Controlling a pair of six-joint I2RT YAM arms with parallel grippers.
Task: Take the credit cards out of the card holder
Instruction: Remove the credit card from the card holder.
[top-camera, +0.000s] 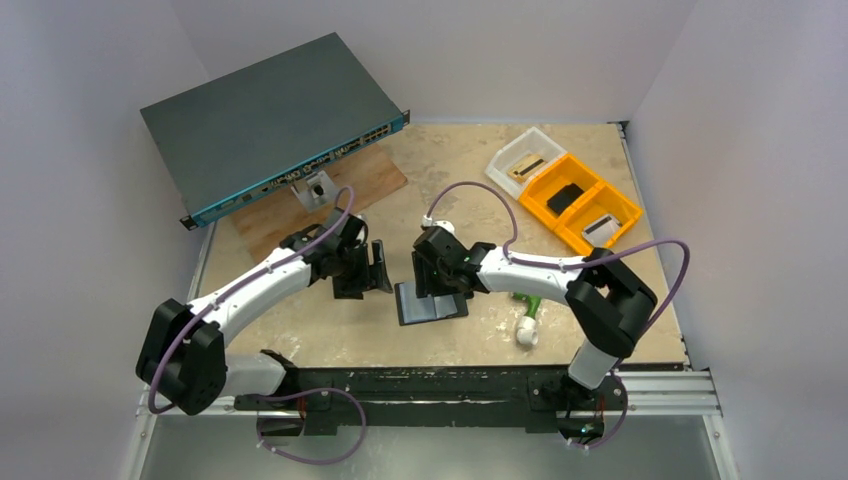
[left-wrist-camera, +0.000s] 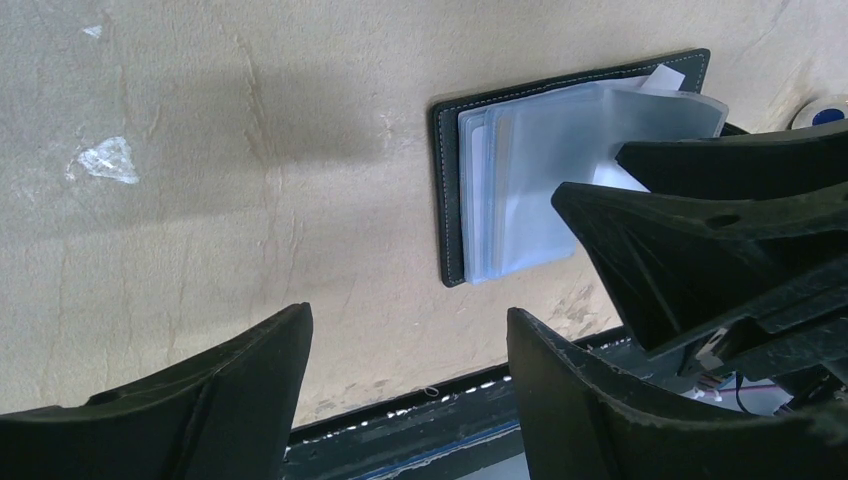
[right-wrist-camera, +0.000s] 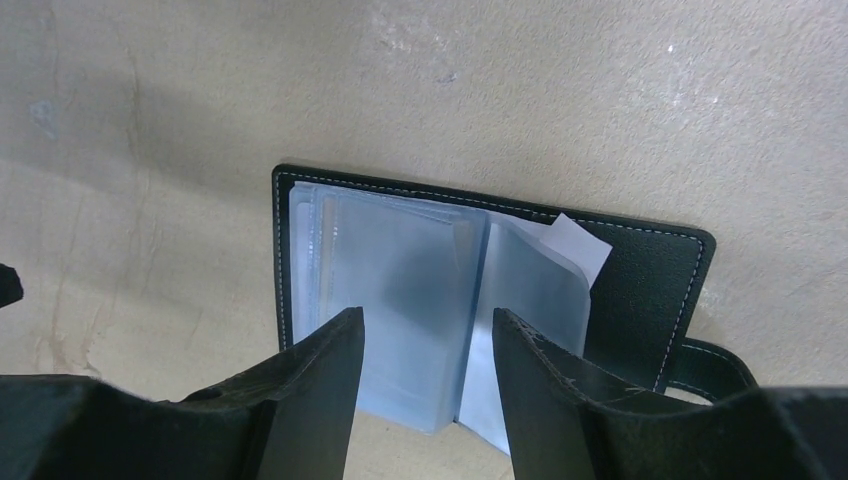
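Overhead view: the card holder (top-camera: 418, 306) lies open and flat on the table (top-camera: 450, 160), near its near edge and about midway between left and right. We see the two arms meeting over it.

The right gripper (top-camera: 446, 287) points down at the card holder. In the right wrist view its jaws are spread, one finger on either side of the central fold. We cannot tell whether the fingertips (right-wrist-camera: 345, 335) touch the pages.

The left gripper (top-camera: 379, 268) sits just to the left of the card holder and apart from it. Its jaws are also spread and hold nothing (left wrist view, bare table between the fingers (left-wrist-camera: 250, 385)).

The plastic sleeves (right-wrist-camera: 400, 265) are pale blue-grey sheets, all inside the black cover and fanned like book pages. A white paper slip (right-wrist-camera: 582, 243) pokes out at the far edge of the right-hand page. A black strap (right-wrist-camera: 712, 358) leaves the cover at its right corner.

Far from the grippers, a network switch (top-camera: 265, 120) fills the far left, and an orange tray (top-camera: 578, 212) sits at the far right.
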